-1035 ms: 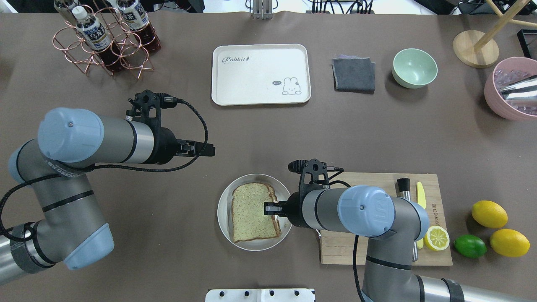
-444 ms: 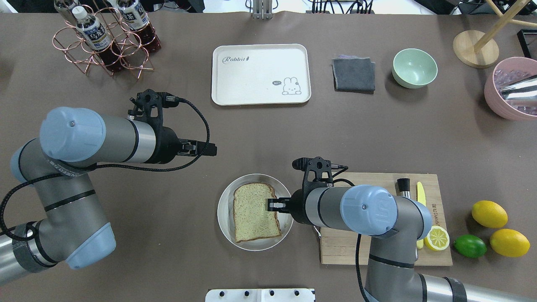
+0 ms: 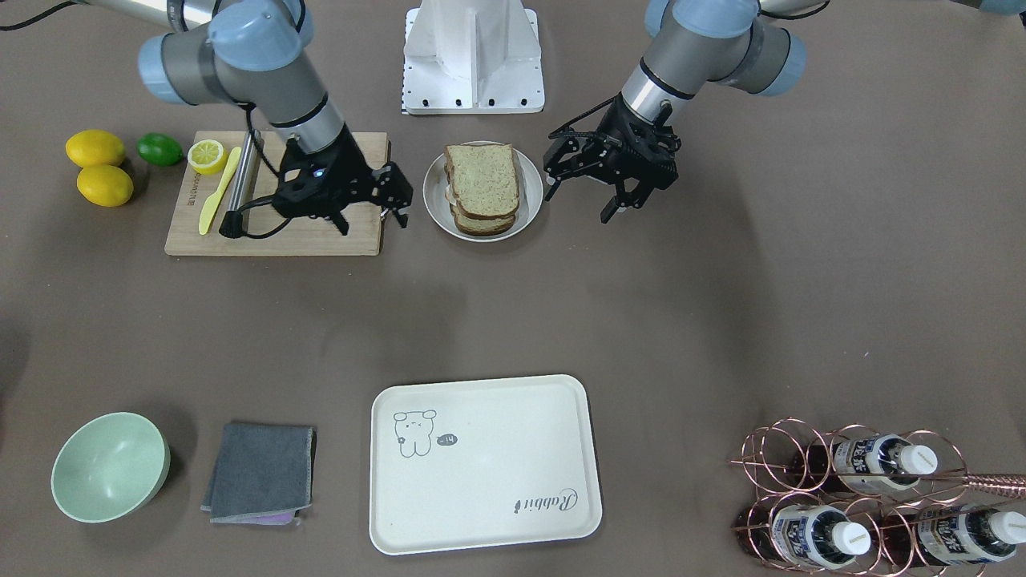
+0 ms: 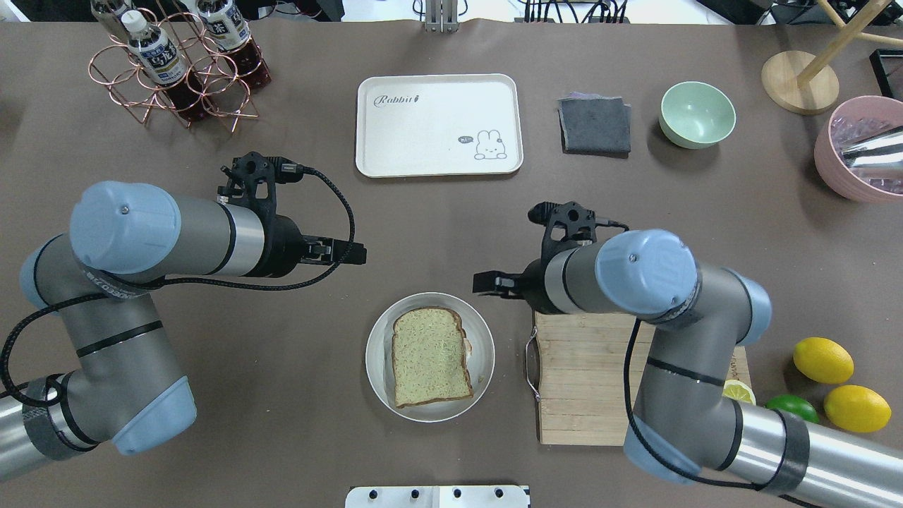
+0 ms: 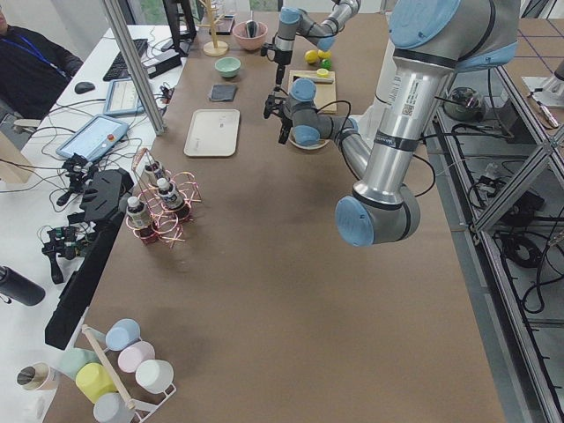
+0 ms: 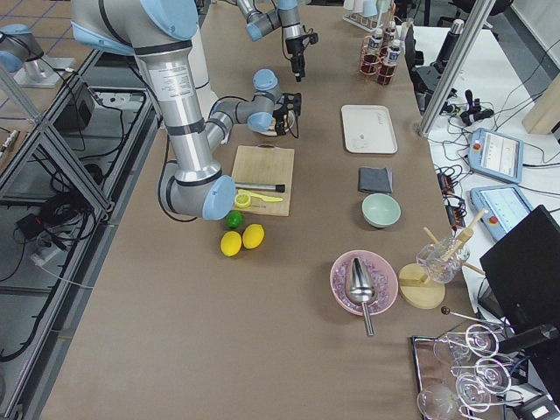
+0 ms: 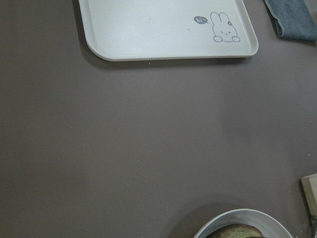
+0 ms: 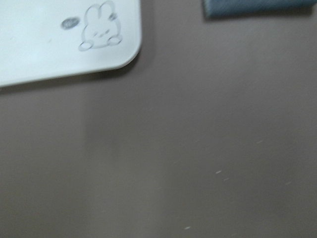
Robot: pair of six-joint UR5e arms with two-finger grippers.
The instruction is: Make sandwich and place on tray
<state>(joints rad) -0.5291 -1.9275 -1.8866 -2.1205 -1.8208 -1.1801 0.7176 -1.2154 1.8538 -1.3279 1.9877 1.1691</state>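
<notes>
**A:** How are the arms set?

**B:** The left arm rises from the near left corner of the counter [image 4: 451, 226] and folds at the elbow. Its forearm lies level and points toward the middle. The left claw [image 4: 355, 252] hangs over bare surface, out past the far left side of the plate [image 4: 377, 377] and apart from it.

**A:** And the other one?

**B:** It comes in from the near right corner and leans over the cutting board [image 4: 578, 381], forearm level and aimed left. The right claw [image 4: 482, 283] sits just off the board's far left corner, a little beyond the plate's far right rim and touching neither.

**A:** Either one holding anything?

**B:** No. Seen from across the counter, both have their fingers spread apart with nothing between them.

**A:** The sandwich?

**B:** The sandwich [image 4: 430, 356] lies stacked on the plate by the middle of the near edge, top slice up. The tray [image 4: 423, 134] lies by the middle of the far edge, well apart from it.

**A:** Room to move?

**B:** Bare brown counter runs straight from plate to tray, and both claws stand at the sides of that lane. A cloth [image 4: 595, 125] and a green bowl [image 4: 697, 114] lie to the right of the tray along the far edge. A bottle rack [image 4: 176, 70] fills the far left corner. The lemons [image 4: 822, 360] and a lime [image 4: 794, 413] lie past the board toward the right edge.
</notes>
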